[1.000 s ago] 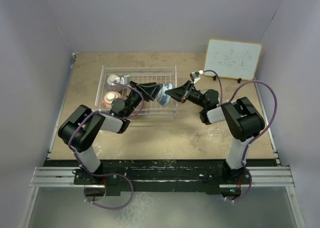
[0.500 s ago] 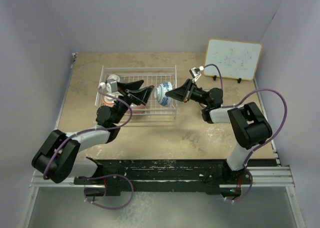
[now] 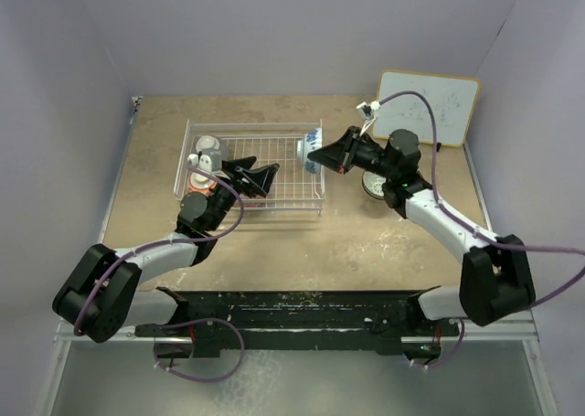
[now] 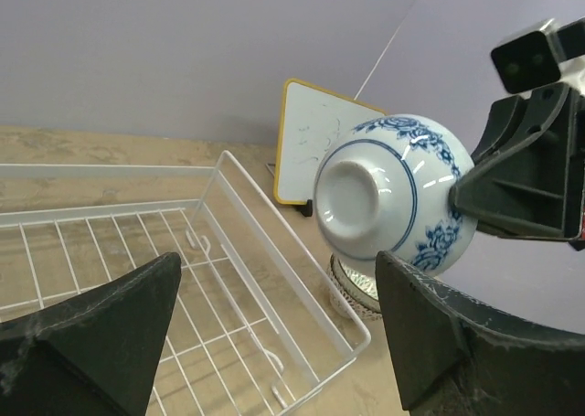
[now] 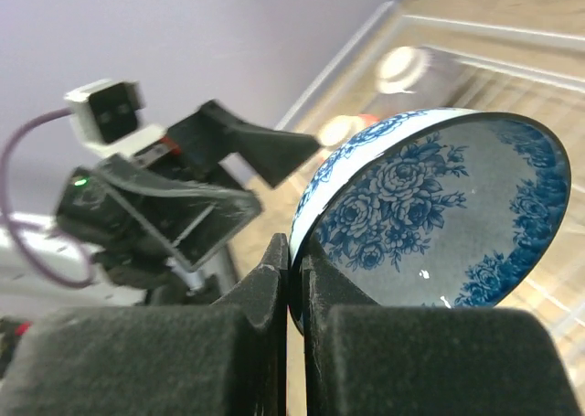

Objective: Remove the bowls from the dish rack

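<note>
The right gripper (image 3: 327, 154) is pinching the rim of a blue-and-white bowl (image 3: 313, 151), holding it tipped on its side in the air above the right end of the dish rack (image 3: 247, 123). The left gripper (image 3: 262, 169) is hovering over the rack's middle with its jaws spread wide and empty, while other bowls (image 3: 208, 147) are sitting in the rack's left end.
</note>
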Motion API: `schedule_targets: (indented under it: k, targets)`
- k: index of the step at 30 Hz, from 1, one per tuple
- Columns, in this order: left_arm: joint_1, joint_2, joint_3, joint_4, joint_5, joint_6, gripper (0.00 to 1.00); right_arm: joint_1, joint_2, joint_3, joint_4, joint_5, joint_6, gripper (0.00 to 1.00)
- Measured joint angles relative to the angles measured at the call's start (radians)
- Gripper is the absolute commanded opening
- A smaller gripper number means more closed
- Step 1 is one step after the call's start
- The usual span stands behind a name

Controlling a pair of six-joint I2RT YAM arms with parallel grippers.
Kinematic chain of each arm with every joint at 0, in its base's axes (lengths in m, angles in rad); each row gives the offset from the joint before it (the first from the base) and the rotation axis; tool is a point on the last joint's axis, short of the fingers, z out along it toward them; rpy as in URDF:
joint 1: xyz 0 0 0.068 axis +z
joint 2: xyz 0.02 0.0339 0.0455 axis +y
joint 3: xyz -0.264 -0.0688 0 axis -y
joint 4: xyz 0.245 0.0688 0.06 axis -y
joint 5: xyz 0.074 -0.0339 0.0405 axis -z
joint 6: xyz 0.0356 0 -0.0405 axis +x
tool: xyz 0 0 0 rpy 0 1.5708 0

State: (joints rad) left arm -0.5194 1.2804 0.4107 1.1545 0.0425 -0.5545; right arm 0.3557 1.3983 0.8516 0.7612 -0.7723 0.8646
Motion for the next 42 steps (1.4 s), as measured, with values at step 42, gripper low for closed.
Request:
schedule_targets:
  k: [42]
  targets:
    - [0.000,0.070,-0.032,-0.013,-0.030,0.002,0.88,0.003,0.148,0.319,-1.167,1.099,-0.610,0.00]
